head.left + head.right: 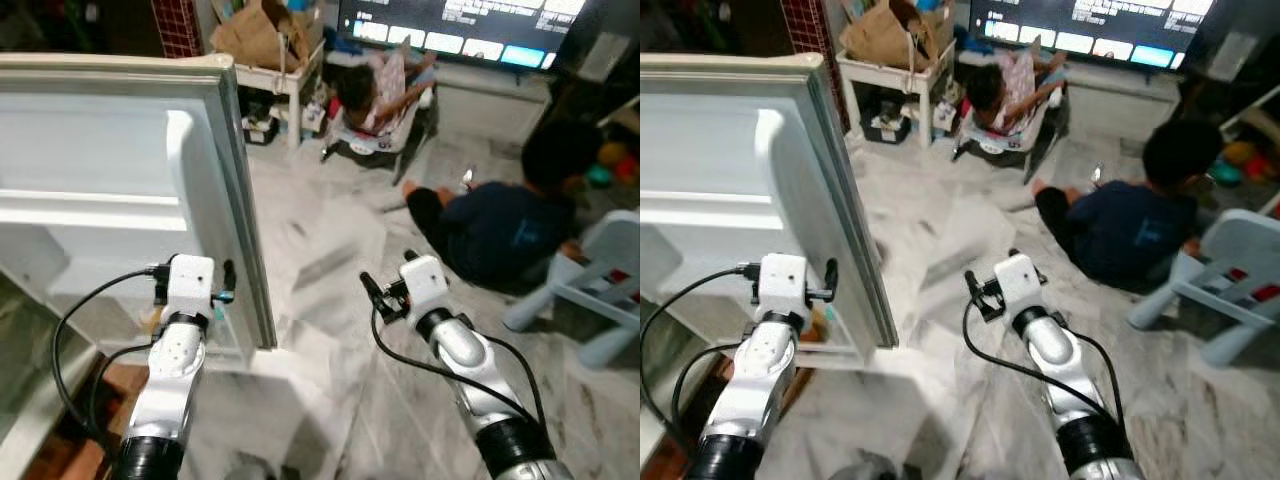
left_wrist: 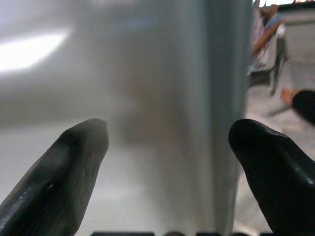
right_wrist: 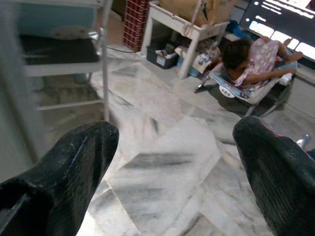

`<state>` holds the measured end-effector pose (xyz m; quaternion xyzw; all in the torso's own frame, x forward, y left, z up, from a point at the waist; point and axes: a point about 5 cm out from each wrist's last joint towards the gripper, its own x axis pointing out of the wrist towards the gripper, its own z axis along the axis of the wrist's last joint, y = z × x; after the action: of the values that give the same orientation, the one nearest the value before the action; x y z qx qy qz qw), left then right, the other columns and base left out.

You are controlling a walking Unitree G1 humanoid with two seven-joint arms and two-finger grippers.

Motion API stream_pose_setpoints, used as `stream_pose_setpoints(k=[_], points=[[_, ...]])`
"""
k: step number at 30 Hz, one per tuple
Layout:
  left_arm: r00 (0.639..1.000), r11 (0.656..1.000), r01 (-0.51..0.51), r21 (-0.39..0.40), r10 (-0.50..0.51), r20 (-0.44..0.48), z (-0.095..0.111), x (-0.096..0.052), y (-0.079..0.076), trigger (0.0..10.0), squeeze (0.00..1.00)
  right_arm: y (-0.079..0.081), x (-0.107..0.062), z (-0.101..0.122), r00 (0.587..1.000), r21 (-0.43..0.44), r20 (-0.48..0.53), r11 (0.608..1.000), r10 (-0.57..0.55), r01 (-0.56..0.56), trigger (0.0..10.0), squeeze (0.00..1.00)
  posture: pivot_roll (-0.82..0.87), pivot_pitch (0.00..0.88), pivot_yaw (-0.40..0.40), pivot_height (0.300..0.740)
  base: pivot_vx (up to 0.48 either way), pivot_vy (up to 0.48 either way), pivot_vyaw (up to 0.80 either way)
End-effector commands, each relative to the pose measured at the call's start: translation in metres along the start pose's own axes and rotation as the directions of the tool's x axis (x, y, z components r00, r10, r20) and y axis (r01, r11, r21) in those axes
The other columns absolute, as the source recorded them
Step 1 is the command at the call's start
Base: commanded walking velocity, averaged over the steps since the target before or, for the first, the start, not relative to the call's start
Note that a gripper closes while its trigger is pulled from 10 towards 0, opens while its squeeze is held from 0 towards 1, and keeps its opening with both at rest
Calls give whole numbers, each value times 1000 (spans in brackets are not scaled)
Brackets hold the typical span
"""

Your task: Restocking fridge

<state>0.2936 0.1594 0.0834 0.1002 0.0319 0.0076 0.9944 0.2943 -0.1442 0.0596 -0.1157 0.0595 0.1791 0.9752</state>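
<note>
The fridge door [image 1: 120,190] stands open on the robot's left, its white inner side with moulded shelves facing the camera. The left tool [image 1: 222,290] is raised close to the free edge of this door, near its lower part. In the left wrist view its 2 black fingers [image 2: 59,177] stand wide apart and hold nothing; the grey door edge [image 2: 226,98] runs between them, very near and blurred.

The right tool [image 1: 372,290] hangs over the marble floor [image 1: 320,250], away from the door. Its 2 fingers [image 3: 64,182] are also spread wide and empty.

Behind, a white bench [image 1: 285,80] carries a brown paper bag [image 1: 258,35], and boxes stand under it. A screen [image 1: 460,30] shows rows of bright tiles with text too small to read. A small person lies in a bouncer seat [image 1: 385,100]. Another person in a dark shirt [image 1: 505,230] sits on the floor beside a pale blue plastic chair [image 1: 595,290]. The shirt has a faint mark on the back, which I cannot read.
</note>
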Motion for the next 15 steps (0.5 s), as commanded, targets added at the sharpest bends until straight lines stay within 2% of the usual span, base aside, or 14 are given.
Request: stream_pose_setpoints(k=[1,3,10,14,15], points=[[1000,1000,17,0,-17,10,2,1,-7,10000,0,-9,-2,-1,1000,-7,-3,1000,-22,22,10000,0,11,51,-28,740,458,0,0],[1000,1000,16,3,-16,15,3,2,-8,10000,0,-9,-2,-1,1000,-7,-3,1000,-22,22,10000,0,10,52,-28,740,429,0,0],[1000,1000,12,10,-12,0,-7,-9,-6,10000,0,-9,-4,-4,1000,-14,-9,1000,-22,22,10000,0,9,55,-28,740,0,0,0],[1000,1000,18,17,-19,17,-5,-15,-4,10000,0,-9,-3,-3,1000,-16,-8,1000,-22,22,10000,0,11,58,-29,740,0,0,0],[999,999,31,24,-32,42,-1,-22,-3,10000,0,-9,-2,-3,1000,-16,-6,1000,-21,21,10000,0,11,58,-29,740,0,0,0]])
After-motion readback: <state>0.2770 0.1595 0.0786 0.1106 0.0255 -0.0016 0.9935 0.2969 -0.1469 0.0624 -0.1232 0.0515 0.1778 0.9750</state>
